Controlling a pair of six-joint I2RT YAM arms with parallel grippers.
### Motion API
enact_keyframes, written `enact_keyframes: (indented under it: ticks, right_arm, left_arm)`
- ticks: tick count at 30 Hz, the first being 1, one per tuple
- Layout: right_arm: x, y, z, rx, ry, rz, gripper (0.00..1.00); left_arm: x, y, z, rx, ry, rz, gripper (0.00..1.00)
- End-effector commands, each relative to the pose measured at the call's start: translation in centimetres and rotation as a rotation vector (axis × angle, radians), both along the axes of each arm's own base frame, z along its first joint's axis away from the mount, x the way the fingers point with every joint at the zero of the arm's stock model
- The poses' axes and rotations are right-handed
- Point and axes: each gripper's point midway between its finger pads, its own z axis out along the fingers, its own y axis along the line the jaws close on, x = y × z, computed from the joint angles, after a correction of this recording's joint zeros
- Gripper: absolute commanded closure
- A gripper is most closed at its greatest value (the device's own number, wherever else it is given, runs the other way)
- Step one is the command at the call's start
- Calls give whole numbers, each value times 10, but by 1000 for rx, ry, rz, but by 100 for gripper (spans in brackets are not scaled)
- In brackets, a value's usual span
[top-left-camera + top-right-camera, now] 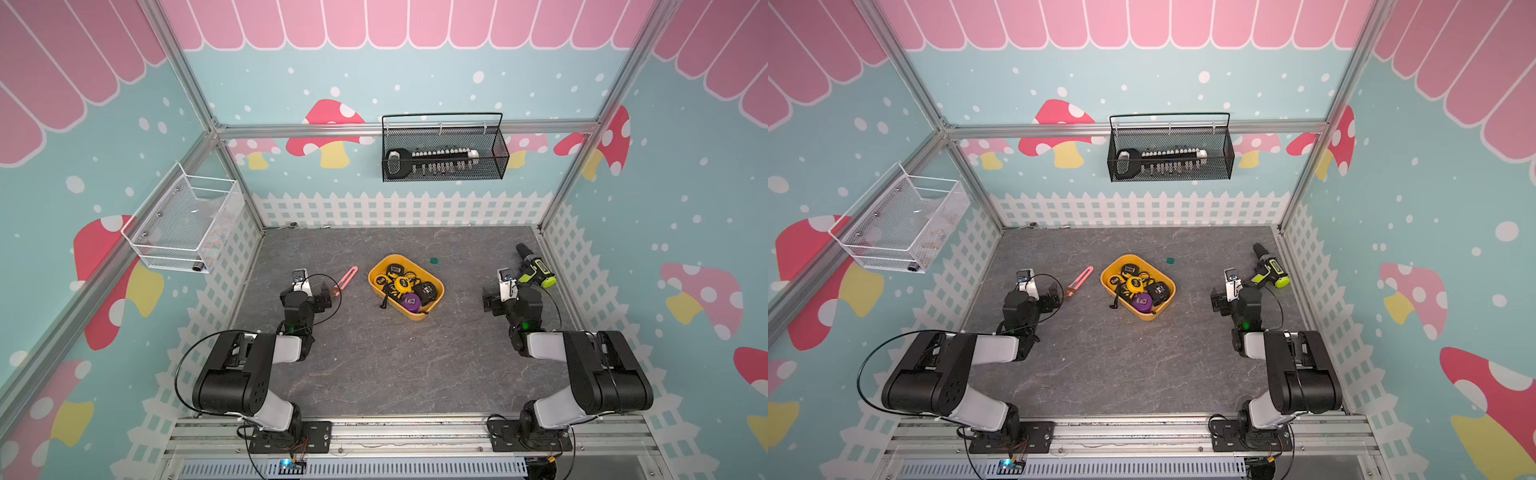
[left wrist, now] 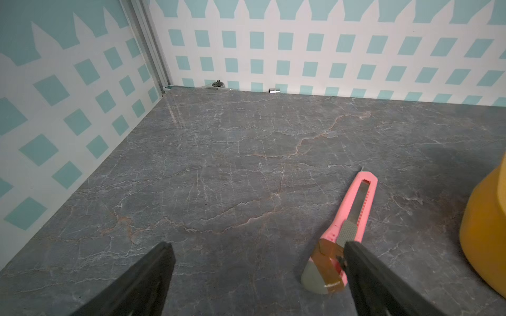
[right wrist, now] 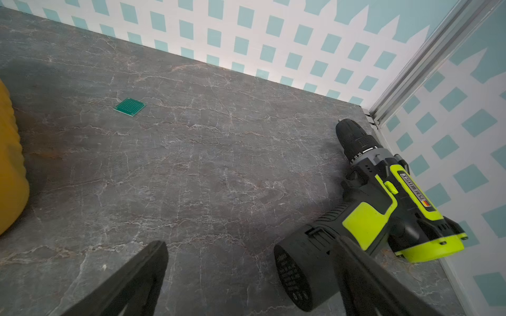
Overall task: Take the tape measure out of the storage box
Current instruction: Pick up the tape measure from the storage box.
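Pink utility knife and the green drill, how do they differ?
The utility knife is slim and pink; the cordless drill is bulky, black and lime green. The utility knife lies left of the storage box; the cordless drill lies right of it, close to the side wall. The utility knife is a straight bar; the cordless drill has an angled handle. Both lie flat on the grey table.

Tape measures in storage box, between knife and drill
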Motion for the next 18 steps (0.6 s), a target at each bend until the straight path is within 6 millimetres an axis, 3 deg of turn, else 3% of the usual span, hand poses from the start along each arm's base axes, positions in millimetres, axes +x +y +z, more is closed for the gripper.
enact_keyframes:
  ticks: [1, 18]
  right_arm:
    - [-3, 3, -4, -2, 13, 13, 1]
    - [-3, 3, -4, -2, 11, 13, 1]
  left_arm:
    - [4, 0, 11, 3, -35, -8, 1]
    - [5, 0, 11, 1, -33, -9, 1]
